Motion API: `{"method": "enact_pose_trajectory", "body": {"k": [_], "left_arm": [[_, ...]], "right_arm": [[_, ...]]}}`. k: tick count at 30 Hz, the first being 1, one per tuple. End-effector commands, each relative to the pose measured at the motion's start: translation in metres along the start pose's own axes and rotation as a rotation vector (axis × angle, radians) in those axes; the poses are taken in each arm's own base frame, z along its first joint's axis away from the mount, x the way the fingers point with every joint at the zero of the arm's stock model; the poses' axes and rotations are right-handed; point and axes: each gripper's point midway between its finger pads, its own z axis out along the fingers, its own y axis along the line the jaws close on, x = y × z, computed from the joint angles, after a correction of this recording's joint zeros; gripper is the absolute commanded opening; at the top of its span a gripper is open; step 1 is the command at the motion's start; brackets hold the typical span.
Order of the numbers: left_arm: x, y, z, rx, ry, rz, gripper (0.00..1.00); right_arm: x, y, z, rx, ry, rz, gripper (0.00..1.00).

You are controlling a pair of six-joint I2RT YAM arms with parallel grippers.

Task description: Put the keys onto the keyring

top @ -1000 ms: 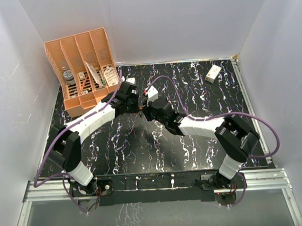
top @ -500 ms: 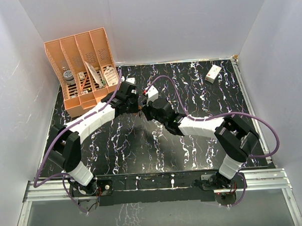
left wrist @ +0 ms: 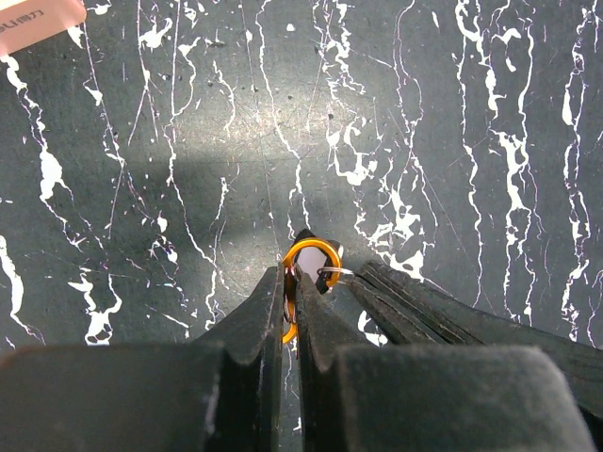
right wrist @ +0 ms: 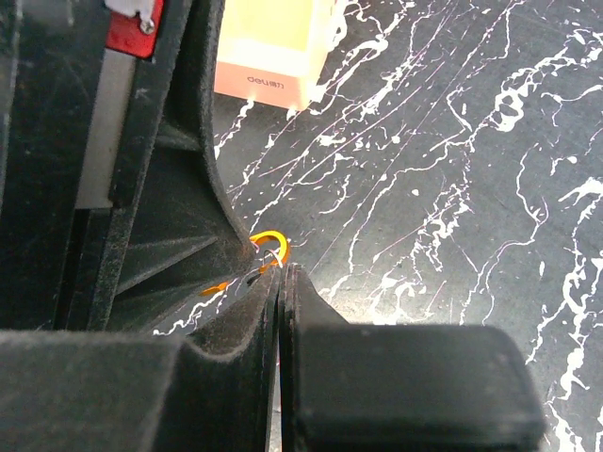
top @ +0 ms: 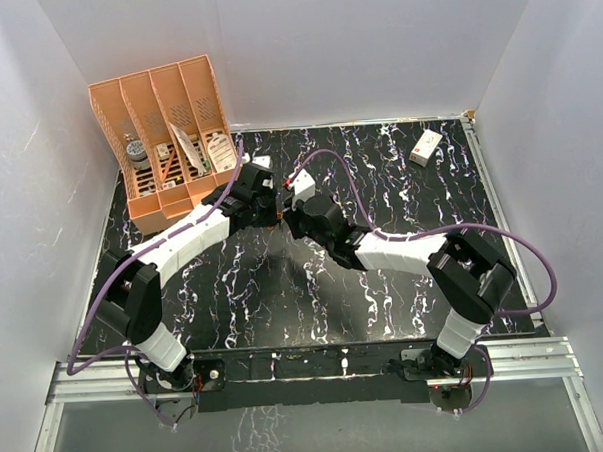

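Top external: left gripper (top: 273,213) and right gripper (top: 288,219) sit tip to tip, barely shifted over the last second. I'd judge threading hasn't advanced.
Left wrist: left gripper is clamped narrow on the orange keyring (left wrist: 312,258), held above the bench (left wrist: 141,141). The keys (left wrist: 333,273) touch the keyring's right side, only a silvery loop showing.
Right wrist: right gripper is pinched shut right beside the keyring, apparently holding the keys.

marbled table (top: 285,297) bears orange organizer (top: 165,204) and white box (top: 425,147).
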Motion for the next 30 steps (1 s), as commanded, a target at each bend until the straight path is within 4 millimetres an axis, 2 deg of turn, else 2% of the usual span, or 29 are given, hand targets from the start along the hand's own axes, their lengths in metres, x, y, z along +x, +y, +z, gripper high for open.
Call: {"method": "enact_pose_trajectory", "body": {"k": [1,30], "left_arm": [[-0.020,-0.008,-0.022,0.043,-0.049,-0.002,0.00],[-0.021,-0.009,-0.025,0.051,-0.054,0.002,0.00]], "right_arm": [[-0.043,0.003,0.006,0.011,-0.123,-0.009,0.00],[-0.045,-0.009,0.006,0.071,-0.135,-0.036,0.00]]}}
